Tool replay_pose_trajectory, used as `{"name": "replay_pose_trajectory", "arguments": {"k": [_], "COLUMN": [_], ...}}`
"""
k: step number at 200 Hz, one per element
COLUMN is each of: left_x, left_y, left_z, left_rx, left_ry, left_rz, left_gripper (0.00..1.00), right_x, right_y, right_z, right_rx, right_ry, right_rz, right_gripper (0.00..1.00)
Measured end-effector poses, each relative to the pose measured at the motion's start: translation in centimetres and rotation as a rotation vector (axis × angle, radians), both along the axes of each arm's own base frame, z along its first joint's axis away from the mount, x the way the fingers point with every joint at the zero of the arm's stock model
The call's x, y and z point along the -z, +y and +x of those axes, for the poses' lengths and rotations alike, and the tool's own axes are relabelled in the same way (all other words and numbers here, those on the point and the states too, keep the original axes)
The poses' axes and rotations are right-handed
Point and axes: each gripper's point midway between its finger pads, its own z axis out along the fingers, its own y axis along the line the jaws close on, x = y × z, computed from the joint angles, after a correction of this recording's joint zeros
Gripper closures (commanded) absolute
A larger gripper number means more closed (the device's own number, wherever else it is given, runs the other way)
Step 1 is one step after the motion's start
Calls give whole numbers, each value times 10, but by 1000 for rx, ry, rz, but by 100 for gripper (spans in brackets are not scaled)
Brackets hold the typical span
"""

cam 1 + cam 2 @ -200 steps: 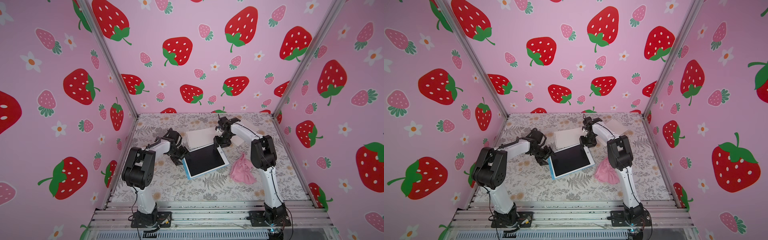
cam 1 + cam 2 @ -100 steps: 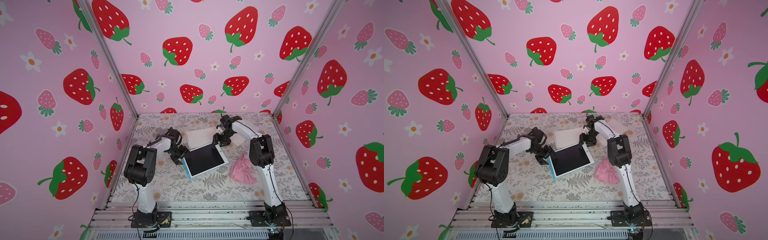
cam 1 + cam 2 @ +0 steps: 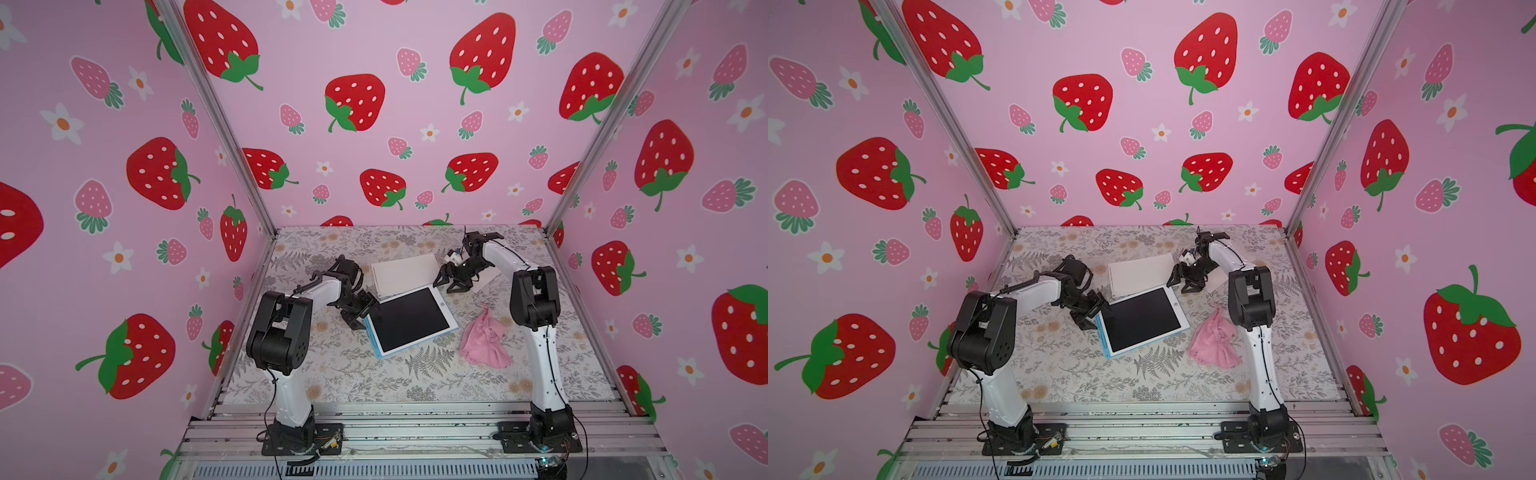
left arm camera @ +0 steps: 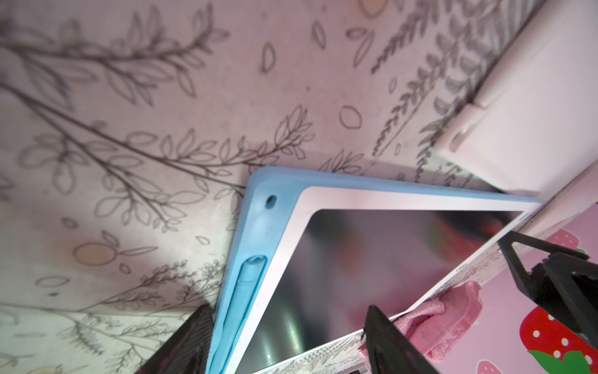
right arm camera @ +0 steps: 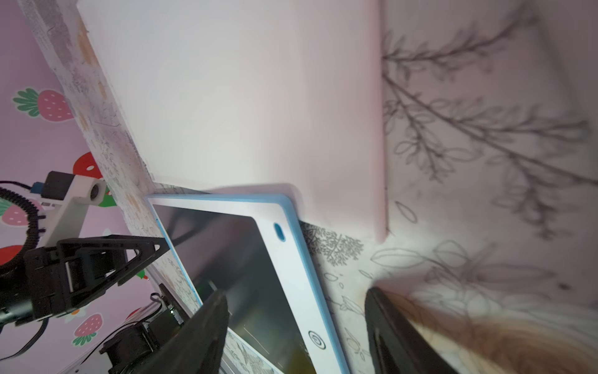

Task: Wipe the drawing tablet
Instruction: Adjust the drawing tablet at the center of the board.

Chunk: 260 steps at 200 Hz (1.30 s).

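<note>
The drawing tablet (image 3: 409,320) (image 3: 1144,320), a dark screen in a white frame with a blue case, lies flat mid-table. My left gripper (image 3: 362,312) (image 3: 1093,312) is open at its left edge. In the left wrist view that edge of the tablet (image 4: 372,259), with a blue stylus (image 4: 241,298) in its slot, lies between the spread fingers of the left gripper (image 4: 291,340). My right gripper (image 3: 449,286) (image 5: 301,336) stands open over the tablet's (image 5: 291,275) far right corner, one finger above the screen, one above the table. A crumpled pink cloth (image 3: 484,340) (image 3: 1214,345) lies loose to the right.
A white flat board (image 3: 403,272) (image 5: 242,97) lies behind the tablet, whose far edge overlaps it. A white paper (image 3: 484,278) sits under the right arm. Strawberry-patterned walls enclose three sides of the floral table (image 3: 353,374).
The right gripper's jaws have widened a little over the tablet's corner. The left arm, the tablet and the cloth stay about where they were.
</note>
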Motion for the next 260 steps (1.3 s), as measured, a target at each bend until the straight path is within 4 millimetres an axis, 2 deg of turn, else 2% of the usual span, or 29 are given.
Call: {"name": "replay_pose_trajectory", "arguments": {"k": [28, 106, 124, 151, 172, 212, 260], "left_x": [0, 1, 2, 2, 2, 2, 2], "left_y": [-1, 0, 1, 1, 1, 1, 1], "left_z": [1, 2, 3, 4, 4, 5, 5], "left_rx": [-16, -30, -30, -36, -39, -42, -42], "left_ry": [3, 32, 43, 62, 78, 91, 90], "left_rz": [-11, -18, -18, -26, -36, -43, -47], "left_gripper": [25, 25, 25, 24, 24, 24, 24], "right_x": [-1, -8, -24, -63, -86, -77, -81], "right_y": [14, 15, 15, 19, 27, 47, 52], "right_z": [-7, -6, -8, -14, -26, -58, -56], "right_rx": [-27, -17, -16, -21, -30, -56, -39], "right_ry": [27, 9, -20, -79, -81, 21, 14], "right_rz": [74, 185, 206, 273, 339, 366, 369], "right_gripper": [34, 55, 58, 64, 67, 78, 95]}}
